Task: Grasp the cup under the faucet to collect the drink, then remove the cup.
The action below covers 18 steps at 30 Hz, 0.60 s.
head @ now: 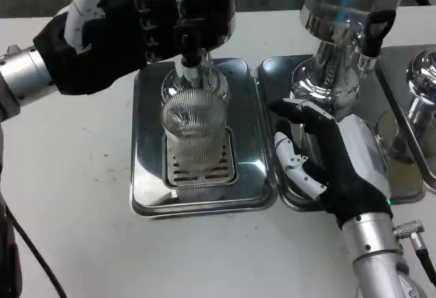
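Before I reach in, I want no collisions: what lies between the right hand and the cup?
In the head view, only the steel drip trays lie between the right hand and the ribbed glass cup: the bare floor and raised right rim of the cup's tray, and the raised left rim of the neighbouring tray.

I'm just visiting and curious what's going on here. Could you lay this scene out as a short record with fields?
cup: ribbed clear cup, upright on the drip tray under the faucet
left hand: left hand up at the dispenser above the cup
right hand: right hand resting open beside the cup, fingers apart, holding nothing
neighbour: second dispenser on its own tray
surface: white table
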Available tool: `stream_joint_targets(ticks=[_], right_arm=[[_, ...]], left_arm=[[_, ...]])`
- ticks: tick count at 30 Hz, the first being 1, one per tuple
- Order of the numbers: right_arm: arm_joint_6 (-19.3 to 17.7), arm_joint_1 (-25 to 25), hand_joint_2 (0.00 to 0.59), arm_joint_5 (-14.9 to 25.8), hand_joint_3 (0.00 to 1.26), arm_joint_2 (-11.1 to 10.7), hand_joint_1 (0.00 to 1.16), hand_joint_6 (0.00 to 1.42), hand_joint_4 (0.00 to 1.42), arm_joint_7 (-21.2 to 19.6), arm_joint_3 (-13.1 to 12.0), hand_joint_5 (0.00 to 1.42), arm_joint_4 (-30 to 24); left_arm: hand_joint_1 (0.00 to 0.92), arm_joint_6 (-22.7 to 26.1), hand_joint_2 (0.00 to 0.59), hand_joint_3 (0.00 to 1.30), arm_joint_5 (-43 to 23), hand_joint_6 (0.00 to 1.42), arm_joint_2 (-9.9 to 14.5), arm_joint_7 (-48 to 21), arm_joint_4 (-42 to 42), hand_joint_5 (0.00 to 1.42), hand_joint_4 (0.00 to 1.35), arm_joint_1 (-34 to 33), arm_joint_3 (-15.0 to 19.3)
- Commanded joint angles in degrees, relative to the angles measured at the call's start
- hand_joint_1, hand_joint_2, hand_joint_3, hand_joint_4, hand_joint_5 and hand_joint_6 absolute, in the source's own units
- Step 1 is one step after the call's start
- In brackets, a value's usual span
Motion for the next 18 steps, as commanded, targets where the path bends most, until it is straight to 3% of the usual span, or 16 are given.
stream_joint_targets(ticks=[1,11,18], right_arm=[[-0.07,0.39,0.494,0.34,0.37,0.36,0.39,0.28,0.31,-0.43,-0.37,0.28,-0.85],[-0.12,0.11,0.494,0.45,0.37,0.29,0.39,0.28,0.32,-0.3,-0.49,0.28,-0.65],[-0.06,0.28,0.494,0.32,0.37,0.16,0.39,0.28,0.32,-0.28,-0.55,0.28,-0.93]], left_arm=[[0.0,-2.57,0.061,0.25,1.18,0.11,-0.3,0.55,-0.83,0.17,0.13,0.91,-0.65],[0.0,-7.55,0.055,0.26,1.79,0.12,-0.5,1.04,-1.91,0.18,0.14,1.93,-1.05],[0.0,-8.47,0.058,0.27,1.8,0.14,-0.87,0.28,-2.48,0.19,0.16,2.66,-1.47]])
